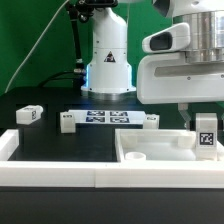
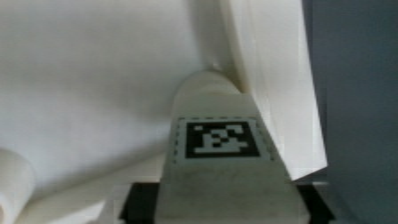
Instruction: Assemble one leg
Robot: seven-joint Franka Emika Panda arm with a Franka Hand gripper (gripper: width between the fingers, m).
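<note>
My gripper (image 1: 203, 118) is shut on a leg (image 1: 205, 136), a small white block with a black-and-white tag, and holds it upright at the right end of the big white panel (image 1: 150, 148). In the wrist view the held leg (image 2: 217, 150) fills the middle between my black fingers (image 2: 146, 203). Its far tip is at the panel's (image 2: 89, 80) raised edge. I cannot tell whether it touches. Three more legs lie on the black table: one at the exterior view's left (image 1: 29, 115), one left of the marker board (image 1: 67, 123), one right of it (image 1: 150, 121).
The marker board (image 1: 100, 118) lies flat in front of the robot base (image 1: 108, 60). A low white wall (image 1: 50, 176) runs along the table's front and left. A round white peg (image 1: 134, 157) shows on the panel. Dark table (image 2: 356, 100) lies beside the panel edge.
</note>
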